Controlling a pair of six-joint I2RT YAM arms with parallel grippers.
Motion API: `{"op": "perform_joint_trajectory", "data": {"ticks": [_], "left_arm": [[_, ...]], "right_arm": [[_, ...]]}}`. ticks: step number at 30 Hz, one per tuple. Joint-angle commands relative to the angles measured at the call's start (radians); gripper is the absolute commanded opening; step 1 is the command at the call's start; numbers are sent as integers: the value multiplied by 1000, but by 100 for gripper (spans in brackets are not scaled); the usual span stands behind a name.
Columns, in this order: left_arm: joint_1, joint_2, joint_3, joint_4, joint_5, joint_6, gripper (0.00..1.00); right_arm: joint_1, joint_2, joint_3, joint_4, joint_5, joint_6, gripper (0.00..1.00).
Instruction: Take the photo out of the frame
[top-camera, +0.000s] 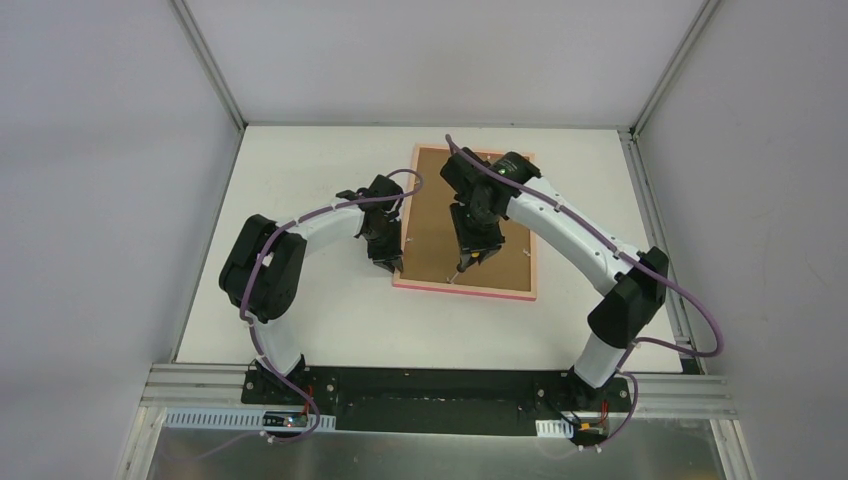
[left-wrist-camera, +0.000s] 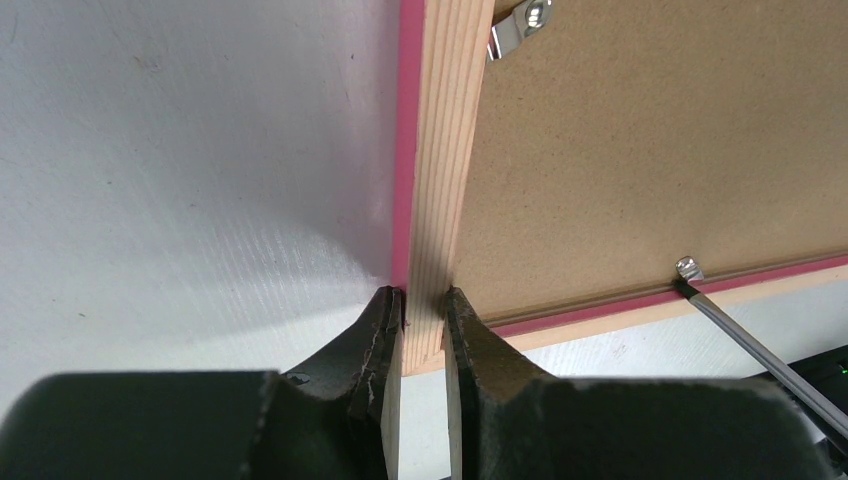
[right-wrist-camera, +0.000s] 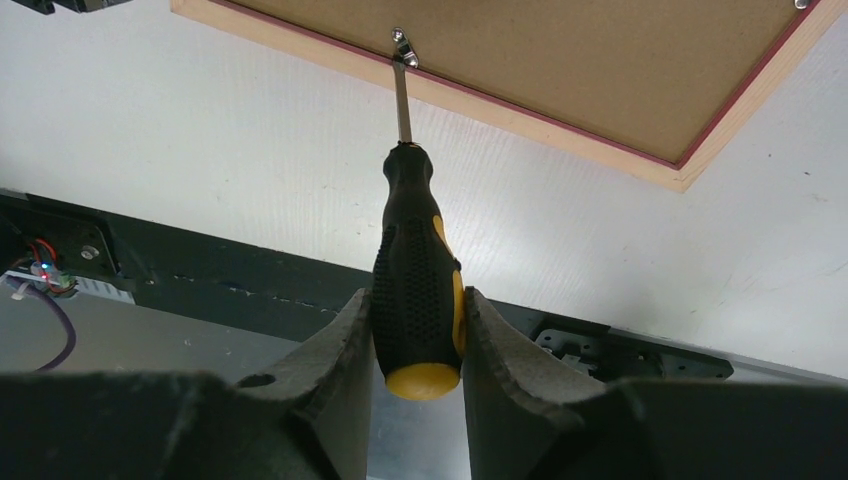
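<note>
Left gripper (left-wrist-camera: 425, 302): the fingers are set narrow and are pressed on both sides of the frame's left rail, at the frame's 7 o'clock corner.
Frame (top-camera: 470, 290): it is laid face down on the white table (top-camera: 330, 320), toward 12 o'clock from the arm bases, with its pink edge and bare wood back turned up.
Photo: the picture side cannot be seen; only a brown board (left-wrist-camera: 650, 150) is shown inside the frame.
Metal tabs: one (left-wrist-camera: 520, 25) is seen on the left rail, another (right-wrist-camera: 402, 45) on the 6 o'clock rail.
Screwdriver (right-wrist-camera: 415, 270): the black and yellow handle is held, and the tip is placed against the tab on the 6 o'clock rail.
Right gripper (right-wrist-camera: 415, 297): the fingers are closed around the screwdriver handle, over the frame's 6 o'clock half.
</note>
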Motion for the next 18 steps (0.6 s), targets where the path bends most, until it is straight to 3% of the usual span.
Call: {"op": "perform_joint_trajectory", "data": {"ticks": [1,18], "left_arm": [[0,-23,-24,-32,-18,2,0],[-1,-23,-30,-32,-15,-3,0]], "right_arm": [[17,16,22,-95,134,-22,0],[49,-21,58,-135,360,-6,0]]}}
